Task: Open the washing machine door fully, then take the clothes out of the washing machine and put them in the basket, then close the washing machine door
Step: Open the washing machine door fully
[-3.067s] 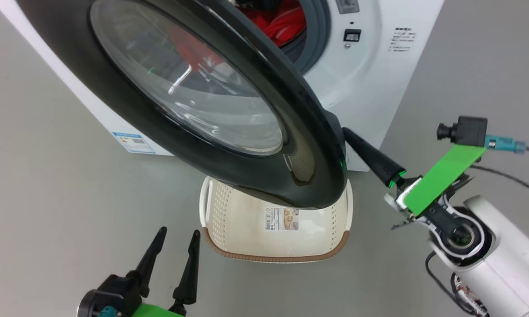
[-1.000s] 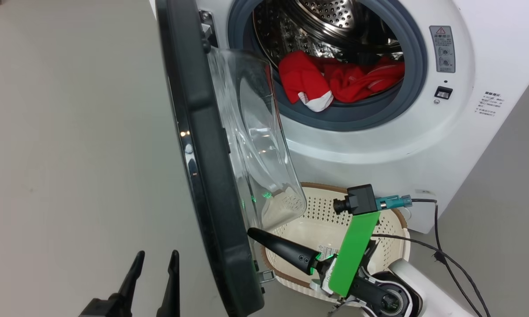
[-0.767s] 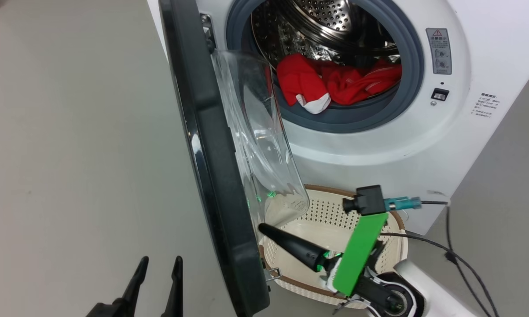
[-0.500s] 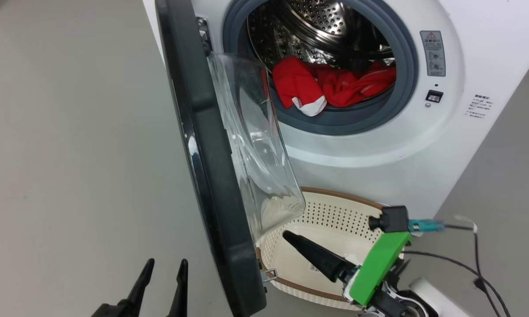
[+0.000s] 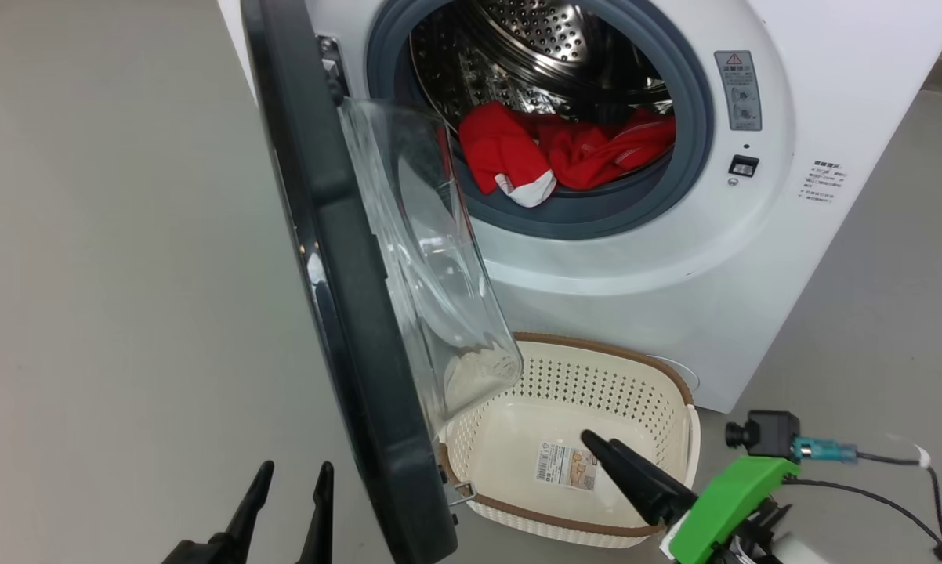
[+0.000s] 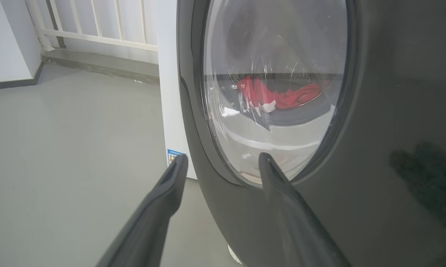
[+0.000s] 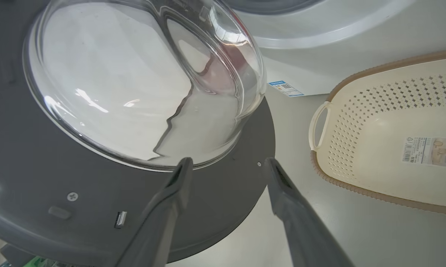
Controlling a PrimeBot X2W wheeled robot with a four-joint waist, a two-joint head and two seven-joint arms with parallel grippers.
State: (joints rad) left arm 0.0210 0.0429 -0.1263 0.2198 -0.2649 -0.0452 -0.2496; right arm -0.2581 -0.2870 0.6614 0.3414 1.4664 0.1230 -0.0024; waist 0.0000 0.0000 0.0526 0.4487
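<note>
At lower left the left pincer (image 5: 295,470) is held wide apart and empty, just outside the washing machine door (image 5: 338,298), which stands edge-on with its glass bowl (image 5: 416,258) overhanging the empty basket (image 5: 596,384). The clothes (image 5: 565,149) are seen lying in the drum (image 5: 549,47) of the washing machine (image 5: 753,258). The right pincer (image 5: 600,440), parted and empty, is poised above the basket. The door-opening step is judged nearly done; a wider push, then a reach into the drum, is called for.
</note>
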